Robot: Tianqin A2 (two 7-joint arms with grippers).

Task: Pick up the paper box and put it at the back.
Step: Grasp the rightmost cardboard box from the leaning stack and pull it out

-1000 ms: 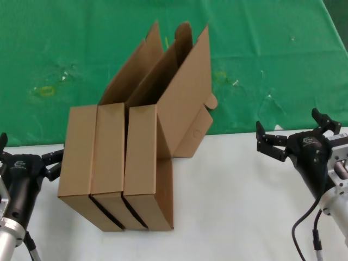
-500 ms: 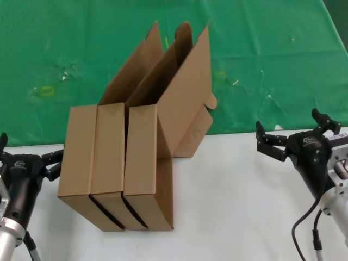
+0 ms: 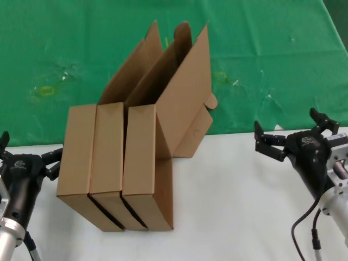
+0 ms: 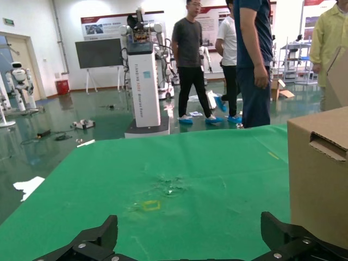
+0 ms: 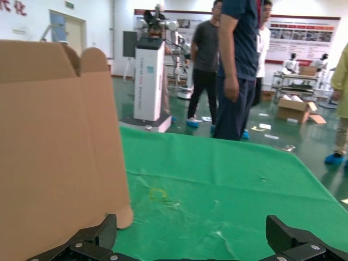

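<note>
Three identical brown paper boxes [image 3: 117,163] stand on edge side by side on the white tabletop [image 3: 234,206]. Their open lids lean back over the green cloth [image 3: 81,43]. My left gripper [image 3: 28,148] is open and empty, just left of the leftmost box. In the left wrist view [image 4: 190,242] that box's end [image 4: 318,174] is beside one finger. My right gripper [image 3: 293,130] is open and empty above the table, well right of the boxes. In the right wrist view [image 5: 190,239] a box lid [image 5: 60,147] stands beside one finger.
The green cloth has yellowish stains [image 3: 46,89] and white specks [image 3: 236,82]. The table's white strip runs along the front. Several people [image 4: 190,60] and a robot stand [image 4: 144,81] are on the floor beyond the cloth's far edge.
</note>
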